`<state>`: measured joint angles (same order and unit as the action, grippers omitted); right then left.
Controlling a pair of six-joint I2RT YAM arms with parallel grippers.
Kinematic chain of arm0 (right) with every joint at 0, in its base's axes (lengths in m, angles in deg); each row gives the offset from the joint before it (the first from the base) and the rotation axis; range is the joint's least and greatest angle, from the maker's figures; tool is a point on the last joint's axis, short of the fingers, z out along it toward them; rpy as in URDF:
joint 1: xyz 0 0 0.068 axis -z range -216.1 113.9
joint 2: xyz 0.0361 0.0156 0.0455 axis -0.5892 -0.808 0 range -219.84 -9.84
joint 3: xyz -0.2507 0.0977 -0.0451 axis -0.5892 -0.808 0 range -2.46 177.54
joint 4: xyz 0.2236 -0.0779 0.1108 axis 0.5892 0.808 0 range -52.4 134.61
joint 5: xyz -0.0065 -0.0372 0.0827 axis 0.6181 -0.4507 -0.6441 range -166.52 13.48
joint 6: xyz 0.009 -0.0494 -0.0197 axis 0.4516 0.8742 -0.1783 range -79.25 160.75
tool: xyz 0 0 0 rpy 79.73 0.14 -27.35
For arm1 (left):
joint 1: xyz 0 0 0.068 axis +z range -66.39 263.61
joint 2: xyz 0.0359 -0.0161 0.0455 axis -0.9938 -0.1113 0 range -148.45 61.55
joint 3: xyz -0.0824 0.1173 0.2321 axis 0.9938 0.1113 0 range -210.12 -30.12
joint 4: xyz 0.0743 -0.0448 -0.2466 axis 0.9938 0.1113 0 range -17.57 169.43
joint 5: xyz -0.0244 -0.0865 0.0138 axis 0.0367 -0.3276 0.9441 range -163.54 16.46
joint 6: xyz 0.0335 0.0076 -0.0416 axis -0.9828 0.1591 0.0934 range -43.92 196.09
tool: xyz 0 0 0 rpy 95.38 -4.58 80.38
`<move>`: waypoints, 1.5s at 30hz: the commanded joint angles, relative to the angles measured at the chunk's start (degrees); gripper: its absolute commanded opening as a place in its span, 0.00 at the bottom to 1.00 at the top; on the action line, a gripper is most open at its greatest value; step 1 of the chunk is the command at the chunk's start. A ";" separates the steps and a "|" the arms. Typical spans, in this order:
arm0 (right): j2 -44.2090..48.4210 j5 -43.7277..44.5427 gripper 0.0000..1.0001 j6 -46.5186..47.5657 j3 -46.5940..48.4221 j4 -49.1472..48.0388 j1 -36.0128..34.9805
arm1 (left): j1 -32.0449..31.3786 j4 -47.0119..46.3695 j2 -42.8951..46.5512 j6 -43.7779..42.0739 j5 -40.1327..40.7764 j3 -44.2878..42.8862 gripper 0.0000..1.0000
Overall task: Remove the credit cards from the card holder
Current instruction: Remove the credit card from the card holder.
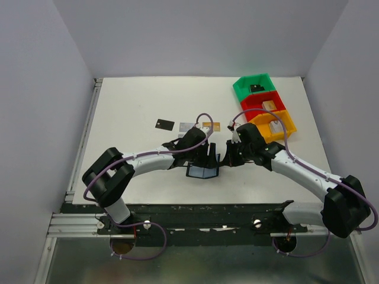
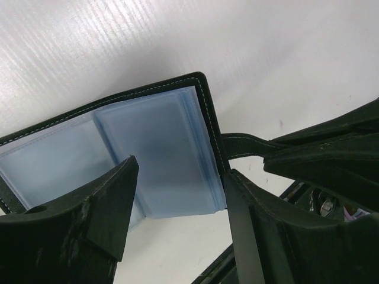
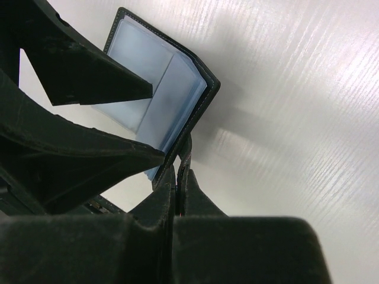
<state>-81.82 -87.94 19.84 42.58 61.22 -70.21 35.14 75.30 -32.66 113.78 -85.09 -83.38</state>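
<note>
1. The step in hand is emptying the small flat black bifold card holder [image 1: 203, 172]; it is held up open above the white table [image 1: 130, 106], blue-grey pockets up; a thin black card [image 1: 164, 124], a silver-grey card [image 1: 185, 126] and a gold-orange card [image 1: 211, 126] lie in a row towards its 12 o'clock.
2. The right claw [image 3: 176, 171] is pinched together on the holder's strap tab [image 2: 243, 145] at its 3 o'clock edge; the left claw [image 2: 180, 171] stands apart, empty, straddling the right-hand pocket from 12 o'clock.
3. The next move probably calls for the left claw to find a card's edge inside a pocket and draw it out (a dim shade there may be a card; I cannot tell).
</note>
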 commanded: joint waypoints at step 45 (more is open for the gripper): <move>2.38 -2.11 0.00 0.16 -0.39 -0.77 0.18 | -1.37 2.39 -1.14 -0.69 3.73 -1.67 0.69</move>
<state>-80.27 -88.97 19.84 42.08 61.13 -70.21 34.35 76.00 -32.53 113.82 -81.35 -82.94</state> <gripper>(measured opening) 0.022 0.703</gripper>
